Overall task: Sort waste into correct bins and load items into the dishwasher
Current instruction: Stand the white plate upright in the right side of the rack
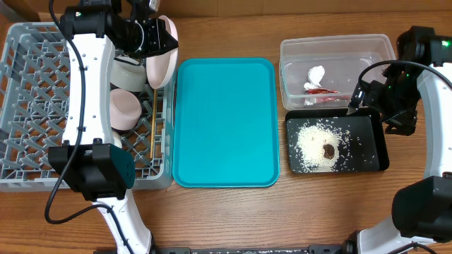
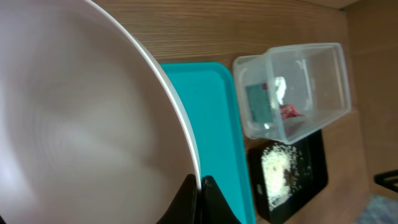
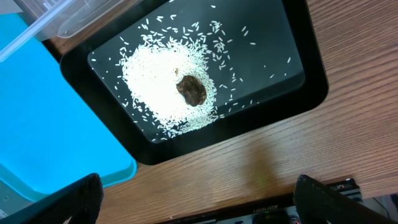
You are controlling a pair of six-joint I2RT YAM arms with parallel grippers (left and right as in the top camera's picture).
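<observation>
My left gripper [image 1: 155,42] is shut on the rim of the white plate [image 1: 164,62] and holds it on edge above the right side of the grey dish rack [image 1: 35,85]. In the left wrist view the plate [image 2: 81,112] fills the left, with the fingers [image 2: 200,186] pinching its rim. A grey-green bowl [image 1: 127,72], a pinkish bowl [image 1: 126,107] and the chopsticks [image 1: 153,130] lie in the rack. The red-and-white wrapper [image 1: 318,81] lies in the clear tub [image 1: 339,46]. Rice [image 3: 161,87] and a brown lump [image 3: 191,90] lie in the black tray [image 1: 371,144]. My right gripper [image 3: 199,193] is open and empty, high over that tray. I cannot make out the cup.
The flat teal serving tray [image 1: 224,123] lies between the rack and the two bins, with nothing on it. The clear tub stands just behind the black tray. The table's front edge [image 3: 249,208] runs close under the right gripper's view.
</observation>
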